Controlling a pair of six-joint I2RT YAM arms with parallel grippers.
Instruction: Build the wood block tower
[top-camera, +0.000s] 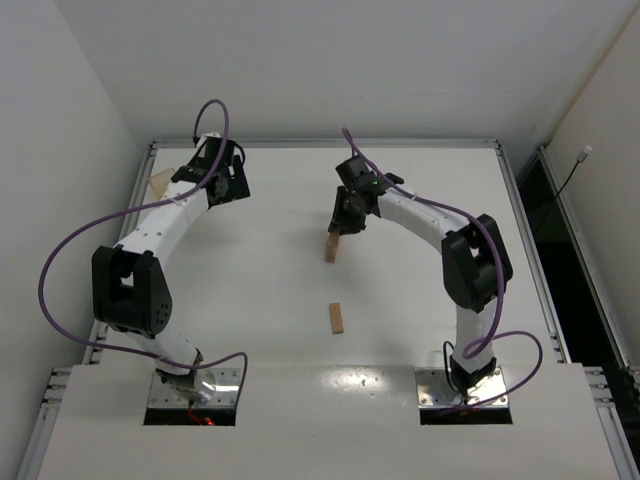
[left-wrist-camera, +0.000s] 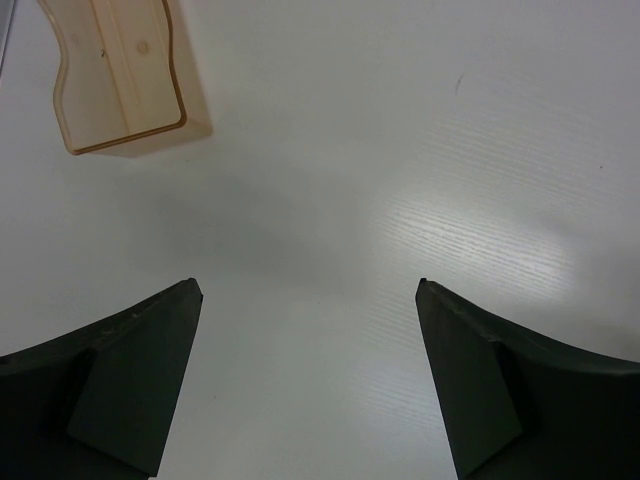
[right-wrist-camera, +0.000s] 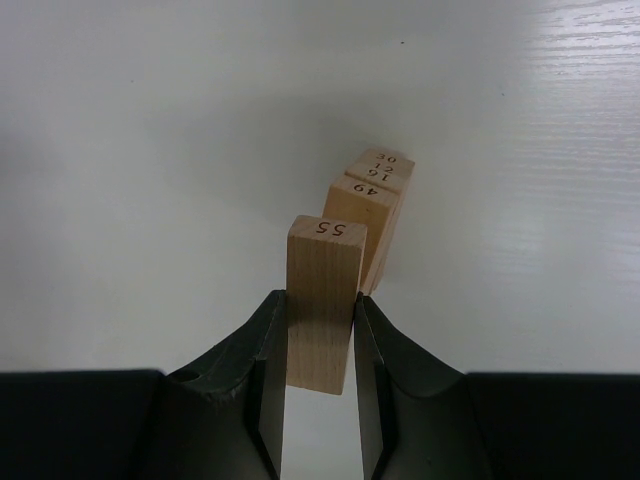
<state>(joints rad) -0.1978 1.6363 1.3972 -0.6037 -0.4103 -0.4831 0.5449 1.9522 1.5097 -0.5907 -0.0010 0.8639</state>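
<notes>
My right gripper (right-wrist-camera: 320, 300) is shut on a light-tan wood block (right-wrist-camera: 324, 265) marked 55 on its end and holds it above the table. Just beyond that block stands the tower (right-wrist-camera: 376, 205), a narrow stack of several tan planks with numbers on their ends. From above, the tower (top-camera: 331, 250) sits mid-table right below the right gripper (top-camera: 345, 218). One loose wood block (top-camera: 337, 318) lies flat nearer the arm bases. At the far left, my left gripper (left-wrist-camera: 308, 287) hangs open over bare table with nothing between its fingers.
A translucent amber box (left-wrist-camera: 120, 75) lies at the far left corner, just beyond the left gripper (top-camera: 222, 178); from above, the box (top-camera: 162, 184) sits against the table's raised left rim (top-camera: 140, 190). Walls close in behind and on both sides.
</notes>
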